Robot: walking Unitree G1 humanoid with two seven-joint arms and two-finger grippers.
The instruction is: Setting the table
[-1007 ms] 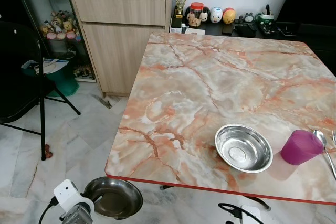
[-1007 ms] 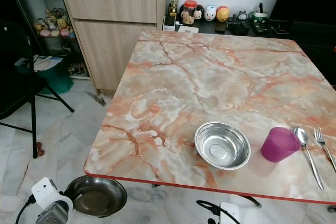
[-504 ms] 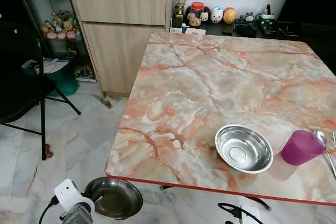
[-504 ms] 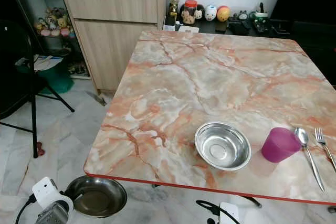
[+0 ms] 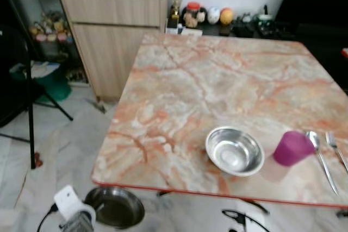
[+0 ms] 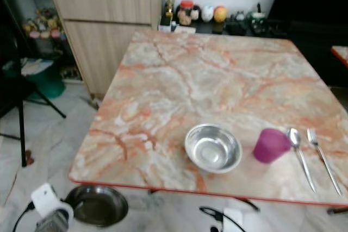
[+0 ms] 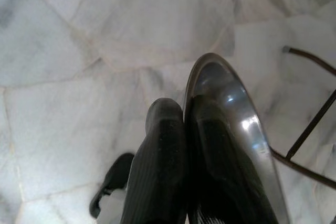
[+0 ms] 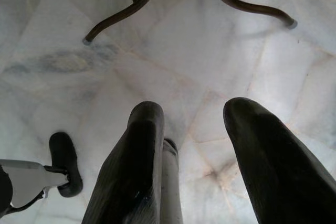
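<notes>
Bowl (image 5: 115, 208) number two is pinched at the rim by the left hand (image 7: 184, 129), lower left, below the tabletop (image 5: 217, 91) edge. Right hand (image 8: 191, 145) is spread, idle. Should be lifted clear before it's set down.

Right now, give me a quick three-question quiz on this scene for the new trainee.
1. True or false: the left gripper is shut on a second steel bowl, held below the table edge.
2. What sits between the steel bowl on the table and the spoon? A) fork B) purple cup C) jar
3. Fill in: the right gripper has its fingers ____ above the floor.

Key: 1 true; 2 B, the purple cup; 3 open.
</notes>
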